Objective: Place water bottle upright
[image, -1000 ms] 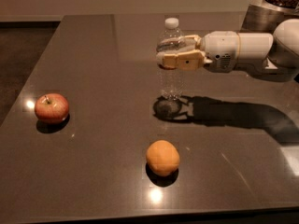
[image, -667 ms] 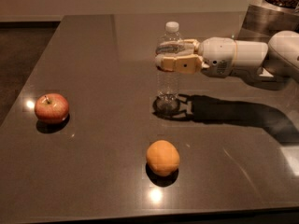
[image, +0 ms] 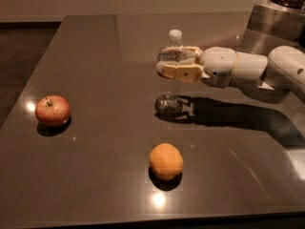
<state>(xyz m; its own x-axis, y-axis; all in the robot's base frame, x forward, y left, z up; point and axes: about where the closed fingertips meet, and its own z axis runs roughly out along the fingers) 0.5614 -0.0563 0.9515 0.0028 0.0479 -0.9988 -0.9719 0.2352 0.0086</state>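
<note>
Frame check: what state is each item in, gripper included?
water bottle: upright, cap on, base on the table.
gripper: level, at the bottle's upper body, fingers opening around it.
apple: whole, resting on the table, apart from the gripper.
orange: whole, resting on the table, apart from the gripper.

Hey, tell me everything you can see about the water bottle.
The bottle is small, clear plastic with a white screw cap. It stands upright near the middle of the dark glossy table, its base at or just above the surface; contact cannot be told. The gripper, reaching in from the right, is opening around its upper body with one finger on each side. Nothing else touches it.
</note>
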